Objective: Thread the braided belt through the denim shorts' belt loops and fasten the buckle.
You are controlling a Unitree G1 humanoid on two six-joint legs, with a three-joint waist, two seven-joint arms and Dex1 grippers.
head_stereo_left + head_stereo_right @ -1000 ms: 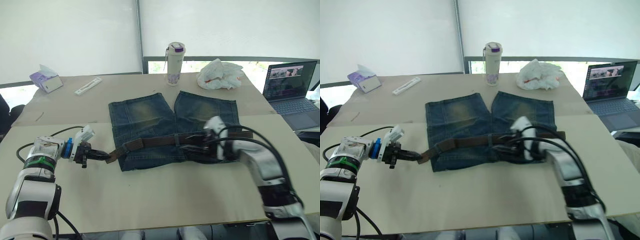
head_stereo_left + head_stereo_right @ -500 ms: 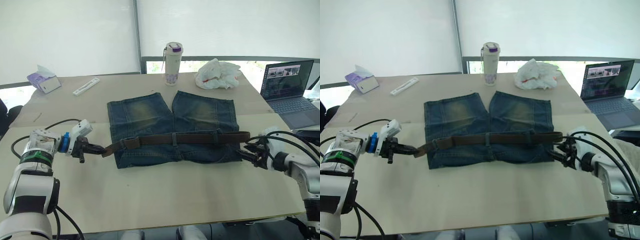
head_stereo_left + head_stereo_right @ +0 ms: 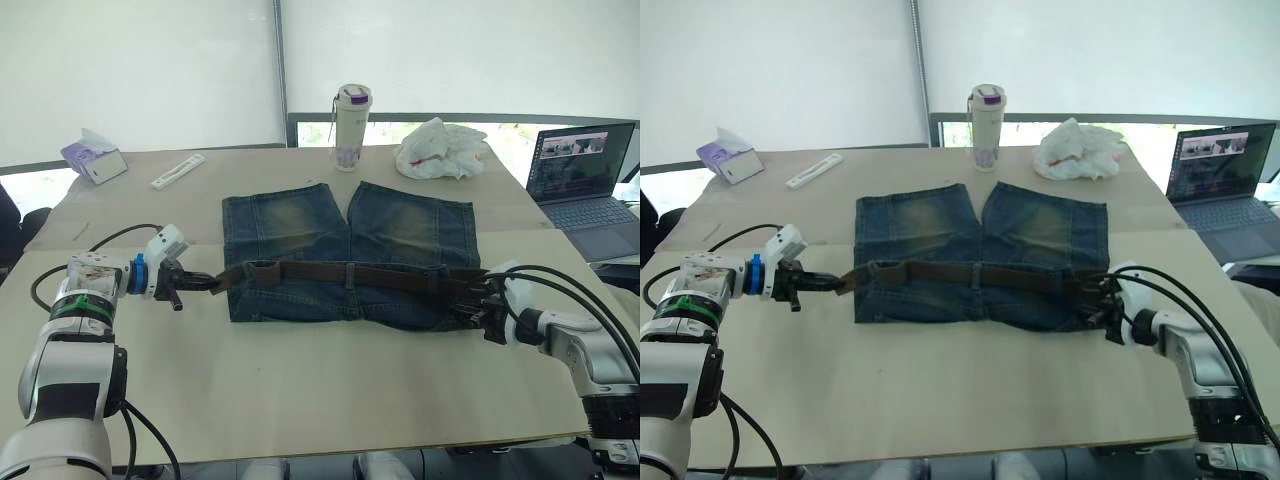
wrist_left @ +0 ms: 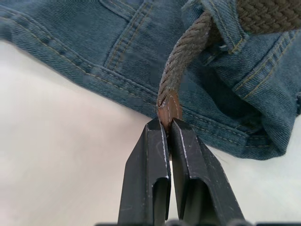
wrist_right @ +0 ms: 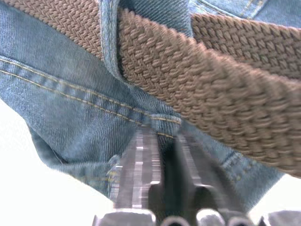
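Note:
The denim shorts [image 3: 345, 255] lie flat mid-table, waistband toward me. The braided belt [image 3: 380, 276] runs across the waistband, passing under belt loops [image 3: 349, 275], seen close in the wrist views [image 4: 221, 23] [image 5: 110, 42]. My left gripper [image 3: 203, 282] is shut on the belt's brown leather tip [image 4: 168, 107], just off the shorts' left edge. My right gripper [image 3: 468, 304] sits at the waistband's right corner, its fingers [image 5: 141, 174] closing on the denim hem just below the belt. I cannot make out the buckle.
At the back of the table stand a white bottle [image 3: 352, 125] and a crumpled white bag [image 3: 440, 148]. An open laptop [image 3: 585, 175] is at the right. A tissue box [image 3: 90, 158] and a flat white strip [image 3: 177, 171] lie at the back left.
My right arm left the middle of the waistband, swung out right, then came back to the shorts' right corner and is closing. The left gripper kept hold of the belt tip.

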